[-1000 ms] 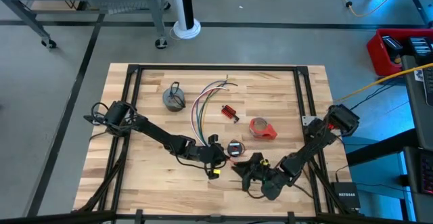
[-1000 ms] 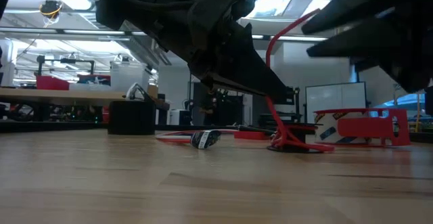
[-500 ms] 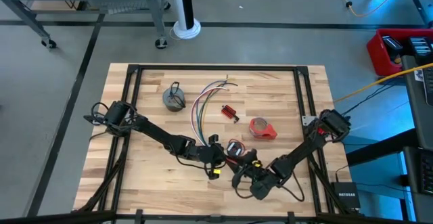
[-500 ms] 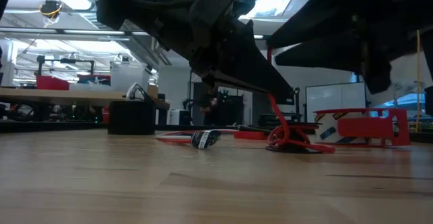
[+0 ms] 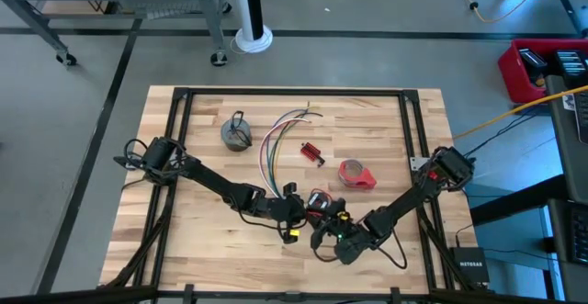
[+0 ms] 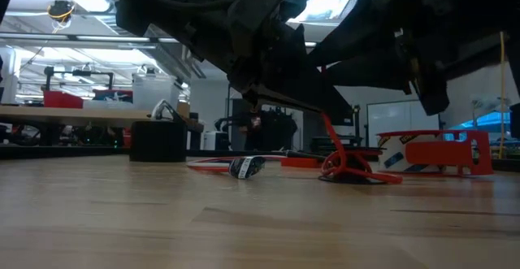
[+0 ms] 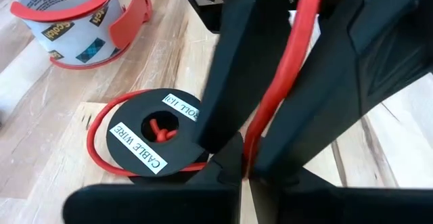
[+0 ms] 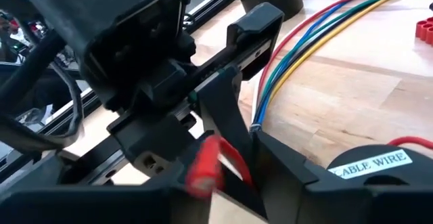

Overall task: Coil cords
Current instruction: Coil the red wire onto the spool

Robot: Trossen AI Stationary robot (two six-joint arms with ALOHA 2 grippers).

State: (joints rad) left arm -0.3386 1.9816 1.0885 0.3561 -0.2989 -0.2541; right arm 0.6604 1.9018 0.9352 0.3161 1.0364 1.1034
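Left pincer (image 5: 296, 214) is shown near the front middle of the surface (image 5: 184, 240), its jaws closed on the red wire (image 7: 277, 82) of the black-and-red coil (image 5: 319, 201). From the left wrist view this wire is seen running up between the two dark fingers (image 7: 237, 82), while the rest of it is looped round a flat black spool labelled "CABLE WIRE" that lies face up on the wood.

Right pincer (image 5: 326, 232) is placed just beside that spool, on its front side, with its jaws partly apart; whether anything is touched by them cannot be told. In the right wrist view a red wire end (image 8: 203, 163) is seen between the two pincers.

The long bundle of coloured wires (image 5: 274, 143) is laid uncoiled behind the spool. Its long axis runs from front to back, curving towards the back right, where the strands fan out. The plug end cannot be made out.

The grey coil with black loop (image 5: 236, 134) rests at the back left of the surface, well apart from both pincers. A red tape roll (image 5: 356, 174) and a small red block (image 5: 311, 152) lie to the right of the bundle.

In the low view most of both arms is cut off at the upper edge, and the spool is largely hidden behind the red loops.
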